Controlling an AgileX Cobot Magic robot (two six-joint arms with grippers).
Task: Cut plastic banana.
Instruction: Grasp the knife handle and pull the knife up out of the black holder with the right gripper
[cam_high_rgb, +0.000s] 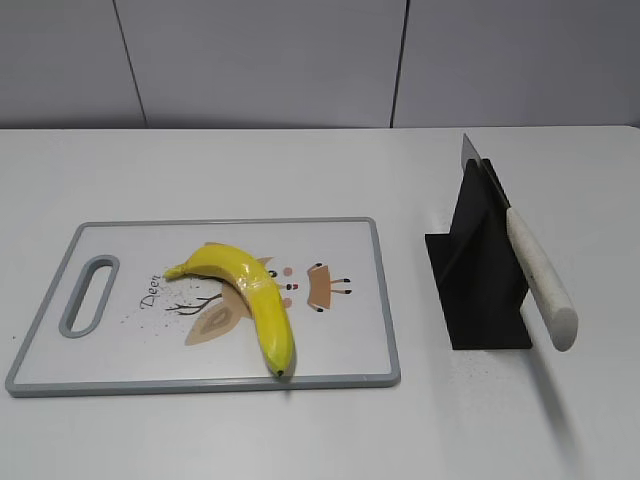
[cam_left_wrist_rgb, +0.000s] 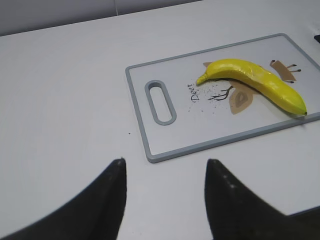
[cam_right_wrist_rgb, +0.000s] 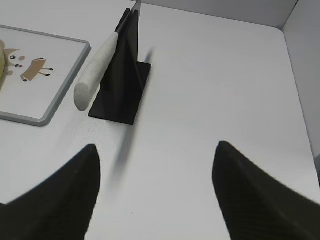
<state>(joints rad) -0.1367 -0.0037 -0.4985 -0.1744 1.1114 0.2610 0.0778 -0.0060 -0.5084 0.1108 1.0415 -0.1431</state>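
Nearest to me, my left gripper (cam_left_wrist_rgb: 165, 200) hangs above the bare white tabletop (cam_left_wrist_rgb: 65, 100), its 2 black fingers (cam_left_wrist_rgb: 107, 200) spread apart with nothing between them, tilted down toward the near edge of the board. My right gripper (cam_right_wrist_rgb: 155, 195) is likewise released, its 2 dark fingers (cam_right_wrist_rgb: 250, 200) splayed wide over empty tabletop, holding nothing. Neither arm shows in the exterior view.

Just beyond my left gripper lies the white rectangular plastic cutting board with a grey rim (cam_high_rgb: 385, 300), flat on the tabletop, its slotted handle opening (cam_high_rgb: 90, 295) at the left end. A printed deer cartoon with lettering (cam_high_rgb: 318, 285) sits near its middle.

The glossy, curved, bright yellow plastic banana (cam_high_rgb: 250, 295) rests on that board, roughly in the centre and toward the near edge. Its short stem (cam_high_rgb: 176, 270) points left toward the handle slot, and its dark tip (cam_high_rgb: 280, 373) lies close to the board's near rim. It is whole, and well apart from both grippers.

Beyond my right gripper, beside the board's right edge but not touching it, stands a black wedge-shaped knife stand (cam_high_rgb: 480, 270) on a flat square base. A knife with a pale cream speckled handle (cam_high_rgb: 540, 280) rests in it at a slant, handle end jutting down toward me, and the metal blade (cam_high_rgb: 470, 152) pokes up past the top of the stand.
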